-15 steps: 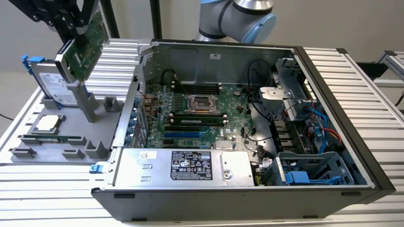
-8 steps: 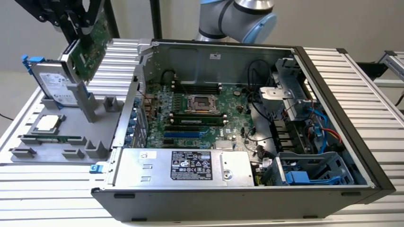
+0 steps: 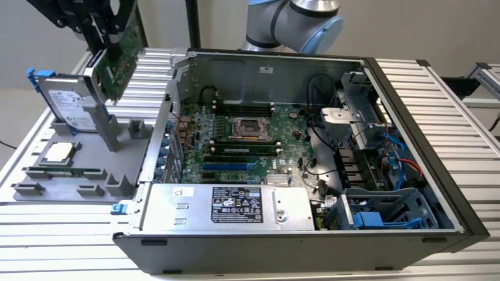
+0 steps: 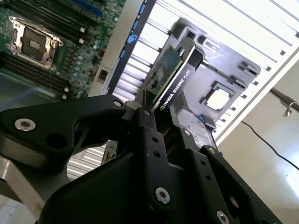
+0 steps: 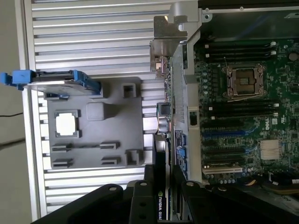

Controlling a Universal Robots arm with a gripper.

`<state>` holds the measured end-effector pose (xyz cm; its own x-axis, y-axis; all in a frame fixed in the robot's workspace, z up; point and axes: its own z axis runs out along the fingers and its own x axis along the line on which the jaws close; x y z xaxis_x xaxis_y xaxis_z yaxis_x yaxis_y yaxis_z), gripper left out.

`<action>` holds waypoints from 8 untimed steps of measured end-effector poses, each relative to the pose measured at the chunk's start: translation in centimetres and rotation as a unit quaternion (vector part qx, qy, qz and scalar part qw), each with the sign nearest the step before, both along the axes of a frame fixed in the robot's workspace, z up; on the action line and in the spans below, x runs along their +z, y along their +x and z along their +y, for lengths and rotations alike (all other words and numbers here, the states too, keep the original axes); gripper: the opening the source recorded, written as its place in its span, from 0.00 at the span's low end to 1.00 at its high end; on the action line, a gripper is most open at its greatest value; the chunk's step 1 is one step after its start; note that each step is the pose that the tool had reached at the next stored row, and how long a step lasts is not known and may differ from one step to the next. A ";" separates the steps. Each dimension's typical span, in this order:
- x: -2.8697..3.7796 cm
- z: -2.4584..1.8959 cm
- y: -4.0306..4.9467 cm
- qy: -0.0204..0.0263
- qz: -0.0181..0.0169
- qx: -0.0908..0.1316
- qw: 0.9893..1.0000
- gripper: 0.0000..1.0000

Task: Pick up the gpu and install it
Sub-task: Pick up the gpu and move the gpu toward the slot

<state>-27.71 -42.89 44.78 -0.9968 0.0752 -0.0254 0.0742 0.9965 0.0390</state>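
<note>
Power supply (image 3: 226, 205): a silver box was seen nearest in the exterior view, set along the near side of the open computer case (image 3: 234, 252).
Motherboard (image 3: 234, 146): the green board was laid flat in the case beyond it, with the long expansion slots (image 3: 230, 167) left bare.
Fixture tray (image 3: 93, 149): a grey tray was set to the exterior view's left of the case. A processor chip (image 3: 58, 153), a memory stick (image 3: 62, 172) and an upright hard drive (image 3: 67, 105) were kept on it.
Gpu (image 3: 123, 50): the card was held on edge in the air above the far part of the tray, apart from it and outside the case.
Gripper (image 4: 161, 112): the fingers were clamped on the card, one against each face, as seen in both wrist views.
Step in hand: the carry toward the case was judged to be under way. The card was not yet seated.
Doing it well: the card would best be kept on edge and square in the grip. Its lower edge would need to be lined up along one bare slot, and the case wall and cables cleared.
</note>
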 end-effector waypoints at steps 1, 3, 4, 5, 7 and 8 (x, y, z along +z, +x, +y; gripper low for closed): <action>0.00 0.00 0.12 0.000 0.000 0.000 1.000 0.00; 0.00 0.00 0.37 0.000 0.000 0.000 1.000 0.00; 0.00 0.00 0.49 0.000 0.000 0.000 1.000 0.00; 0.00 0.00 0.61 0.000 0.000 0.000 1.000 0.00; 0.00 0.00 0.85 0.000 0.000 0.000 1.000 0.00; 0.00 0.00 0.97 0.000 0.000 0.000 1.000 0.00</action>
<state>-26.74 -42.89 44.78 -0.9968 0.0753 -0.0254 0.0742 0.9965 0.0390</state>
